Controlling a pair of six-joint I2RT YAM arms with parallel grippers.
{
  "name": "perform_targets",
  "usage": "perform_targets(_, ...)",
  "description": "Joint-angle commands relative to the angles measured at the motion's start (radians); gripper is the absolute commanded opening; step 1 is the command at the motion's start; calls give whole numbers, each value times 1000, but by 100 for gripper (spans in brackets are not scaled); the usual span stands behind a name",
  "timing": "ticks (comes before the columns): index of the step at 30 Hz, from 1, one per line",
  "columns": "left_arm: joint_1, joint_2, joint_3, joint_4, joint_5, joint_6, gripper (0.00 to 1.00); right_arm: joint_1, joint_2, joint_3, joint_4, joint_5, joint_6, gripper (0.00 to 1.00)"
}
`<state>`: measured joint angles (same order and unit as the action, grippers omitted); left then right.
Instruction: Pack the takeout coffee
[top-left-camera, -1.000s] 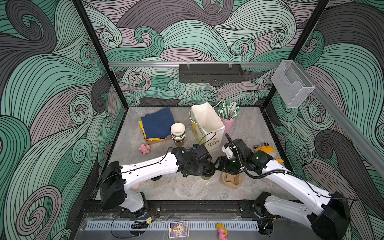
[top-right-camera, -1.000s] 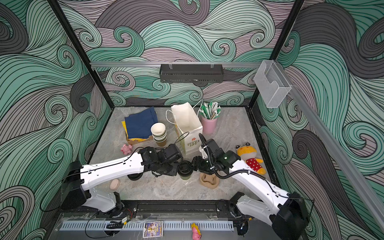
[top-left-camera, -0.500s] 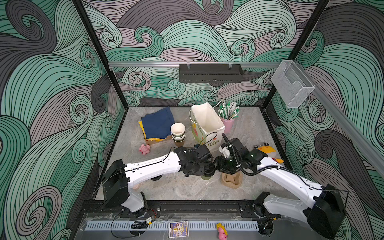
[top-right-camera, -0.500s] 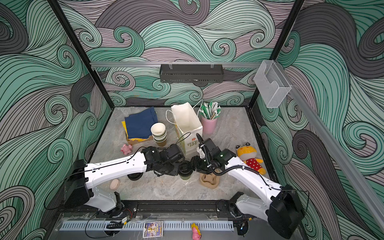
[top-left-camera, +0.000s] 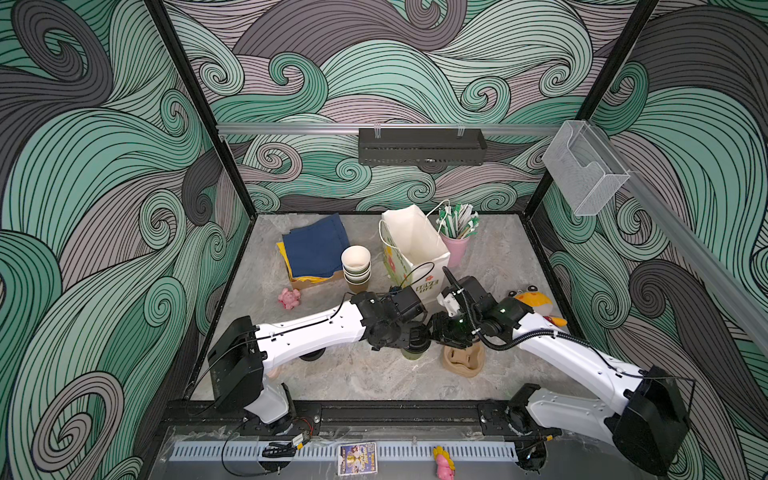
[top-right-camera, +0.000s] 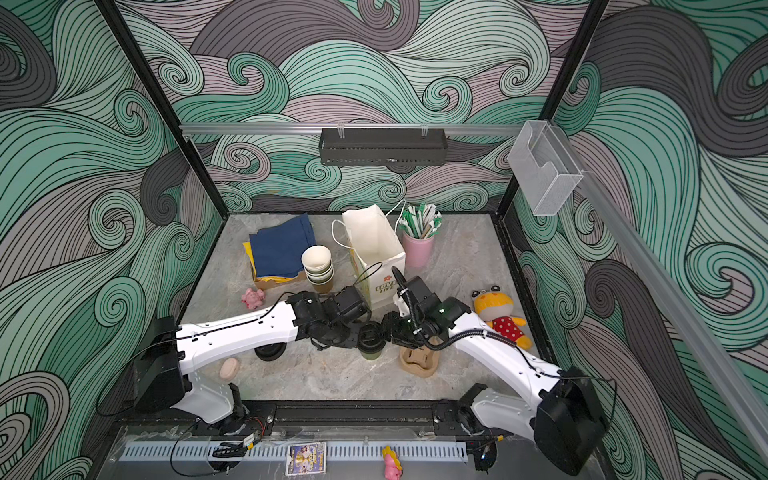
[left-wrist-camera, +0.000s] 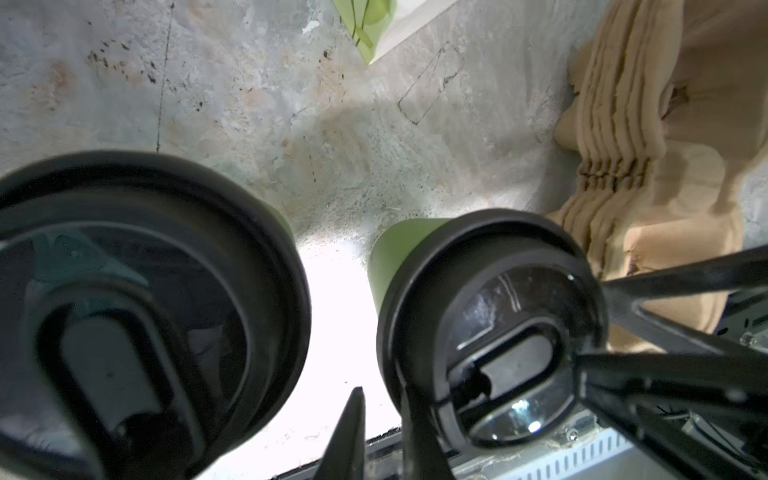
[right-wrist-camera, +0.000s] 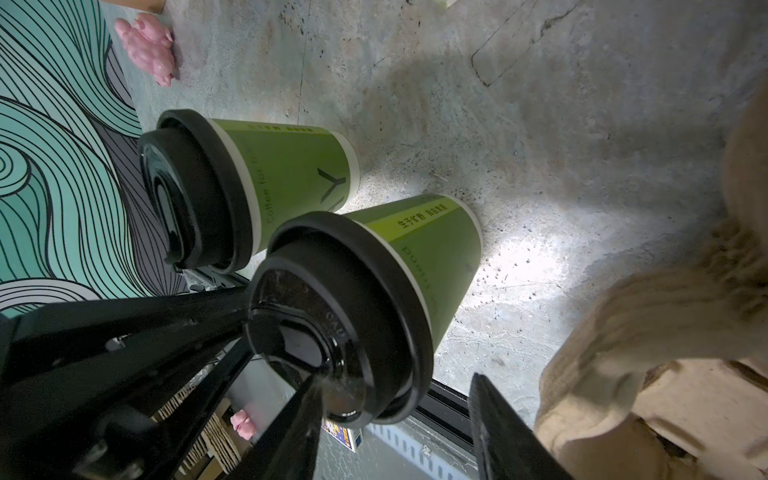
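Your left pincer (left-wrist-camera: 382, 415): nearly closed, tips nipping the rim of the round black plastic sip lid (right-wrist-camera: 332, 316) on an olive-green paper cup (right-wrist-camera: 432, 257); right pincer (right-wrist-camera: 397, 399) open, straddling that lid. Cup stands at 9 o'clock of the brown pulp cup carrier (top-right-camera: 417, 361); second lidded olive-green cup (top-right-camera: 270, 352) at its 9 o'clock.

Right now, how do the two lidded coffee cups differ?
The right lidded cup stands beside the pulp cup carrier; the left lidded cup stands apart. The right lidded cup has the left gripper and right gripper at its lid; the left lidded cup has neither. Both upright, black lids on.
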<state>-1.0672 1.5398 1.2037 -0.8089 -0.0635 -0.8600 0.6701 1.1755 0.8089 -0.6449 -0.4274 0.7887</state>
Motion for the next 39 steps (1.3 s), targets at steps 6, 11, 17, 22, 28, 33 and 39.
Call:
perform_targets(6,8,42,18,-18,20,31,15,4,24,13,-18,-4,6,56)
perform_targets(11,7,45,11,-11,41,47,14,4,21,10,-21,-12,10,54)
perform_targets(17,5,44,11,0,77,79,13,4,-34,7,-27,-22,31,56)
perform_targets(22,4,23,8,35,96,93,14,4,-104,-18,-34,-19,57,59)
perform_targets(28,3,13,10,77,119,93,15,4,-152,-76,-44,-24,83,55)
perform_targets(33,4,-4,-6,108,129,92,15,5,-167,-104,-48,-29,94,52)
perform_targets(39,3,-1,-10,108,148,95,13,6,-166,-121,-30,-39,106,47)
